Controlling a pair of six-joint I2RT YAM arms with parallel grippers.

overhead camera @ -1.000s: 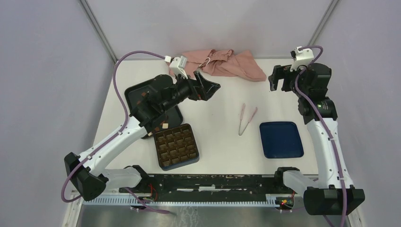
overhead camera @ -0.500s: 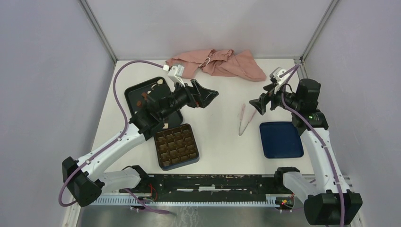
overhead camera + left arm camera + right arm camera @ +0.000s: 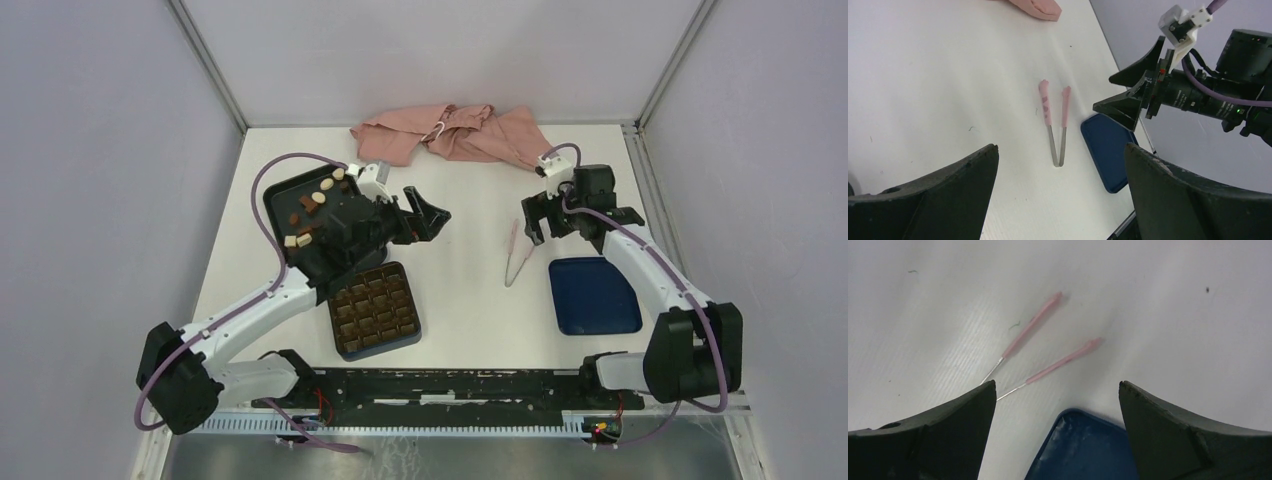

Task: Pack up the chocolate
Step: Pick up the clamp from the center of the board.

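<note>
Right gripper (image 3: 532,218): jaws wide, empty, near pink-tipped tweezers (image 3: 520,252), tips toward 12 o'clock. Left gripper (image 3: 430,208): open, empty. Best lowered straddling both tweezer arms mid-length before closing.

A robotics lab, set up as a purpose-built test cell: a white table (image 3: 470,300) boxed in by plain grey panels (image 3: 90,200) on metal struts (image 3: 207,65), with the left arm (image 3: 250,310) and right arm (image 3: 650,275) bolted to a black rail (image 3: 450,385) along the 6 o'clock edge

Roughly eight chocolates (image 3: 318,198); one tray (image 3: 281,196); one gridded box (image 3: 374,310); one blue lid (image 3: 593,296); one tongs (image 3: 1046,106); one cloth (image 3: 470,135).
</note>
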